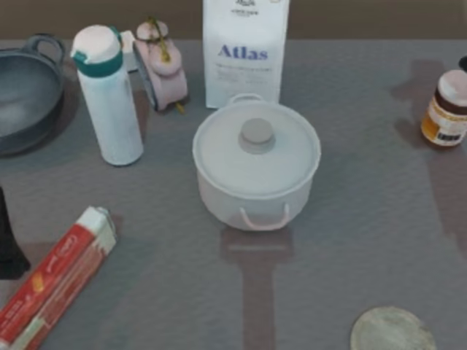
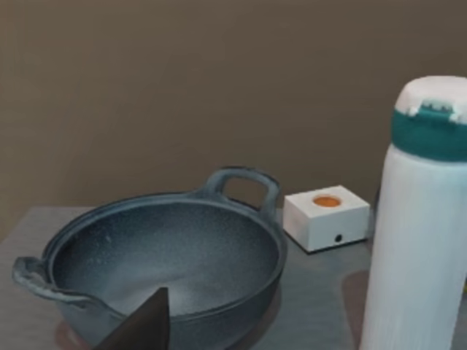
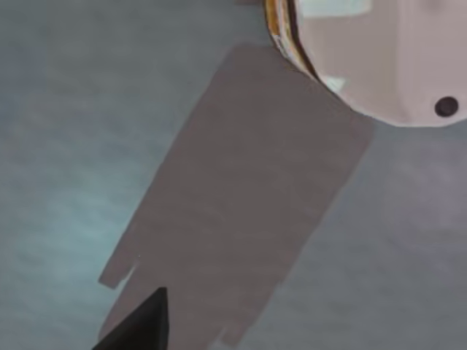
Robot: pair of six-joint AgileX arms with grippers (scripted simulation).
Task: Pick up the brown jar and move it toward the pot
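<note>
Brown glass with a white lid: the jar (image 1: pixel 446 108) is standing upright at the desk's (image 1: pixel 350 240) far right, well apart from the pot (image 1: pixel 256 164), which is sitting near the middle with its lid on. You are seeing no jaws around the jar from above; nothing is touching it there. Looking through the right wrist camera, you are getting the jar (image 3: pixel 365 55) from above at one corner, with its lid filling that corner and a wide shadow spreading over the desk beside it. Only one dark fingertip (image 3: pixel 142 324) of the right gripper is showing, off to the side of the jar and not touching it, so you cannot tell whether the jaws are released or clenched.

Your left arm is sitting at the desk's left edge, where a dark part (image 1: pixel 9 240) of it is showing. Its camera is facing the grey pan (image 2: pixel 168 270), a small white box (image 2: pixel 326 216) behind it, and the white bottle (image 2: pixel 419 219) close by. One dark fingertip (image 2: pixel 146 328) is showing there too, and its jaws' state cannot be told.

A white bag (image 1: pixel 244 47) marked Atlas is standing just behind the pot.
</note>
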